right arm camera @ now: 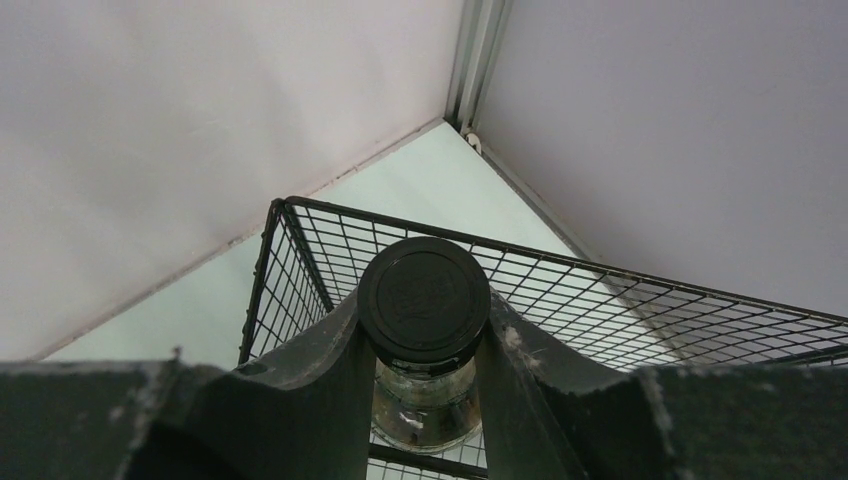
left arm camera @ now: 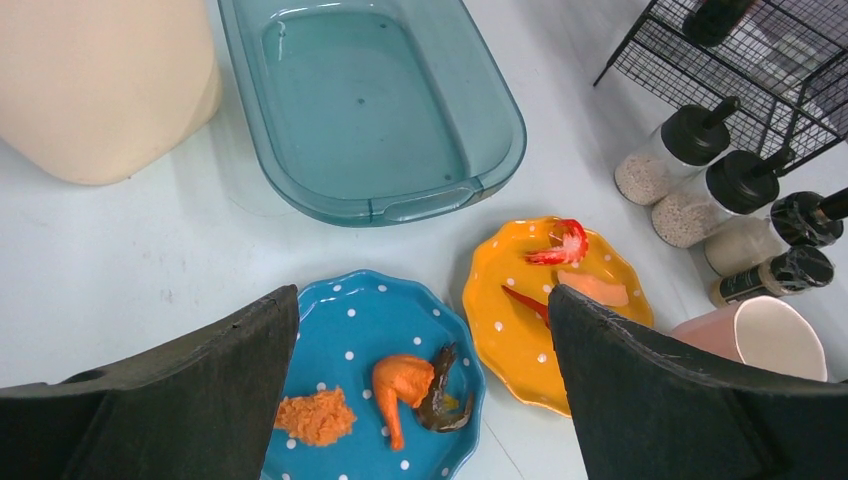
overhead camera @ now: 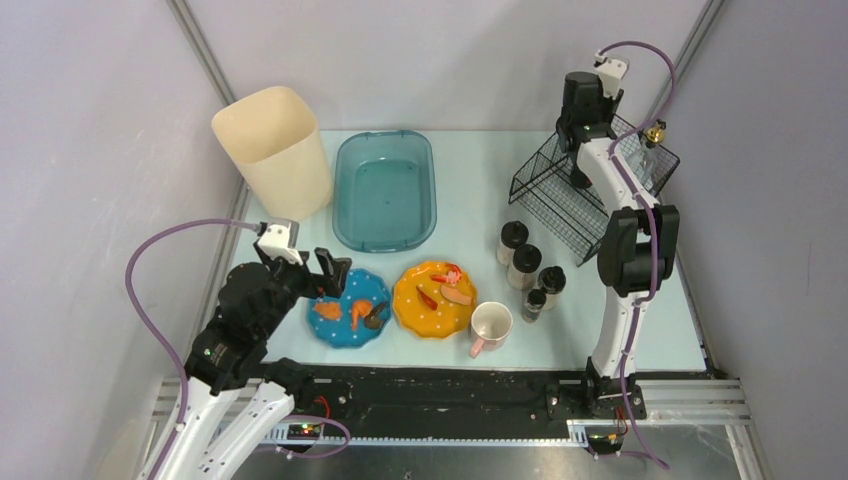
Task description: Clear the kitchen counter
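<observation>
The pale light-blue kitchen counter (overhead camera: 470,180) holds a blue dotted plate (overhead camera: 345,290) with food scraps and an orange dotted plate (overhead camera: 440,320) with shrimp and chilli. My left gripper (overhead camera: 330,272) is open and empty, high above the counter by the blue plate (left arm camera: 350,330); in the left wrist view (left arm camera: 422,300) its jaws stand wide apart. My right gripper (overhead camera: 580,180) reaches into the black wire rack (overhead camera: 560,195). It is shut (right arm camera: 424,330) on a glass jar (right arm camera: 424,400) with a black lid, the fingers pressing both sides under the lid.
A teal basin (overhead camera: 340,200) and a beige bin (overhead camera: 275,150) stand at the back left. A pink mug (overhead camera: 491,325) and several black-capped spice bottles (overhead camera: 525,265) stand right of the orange plate. A gold-capped bottle (overhead camera: 652,135) is in the rack.
</observation>
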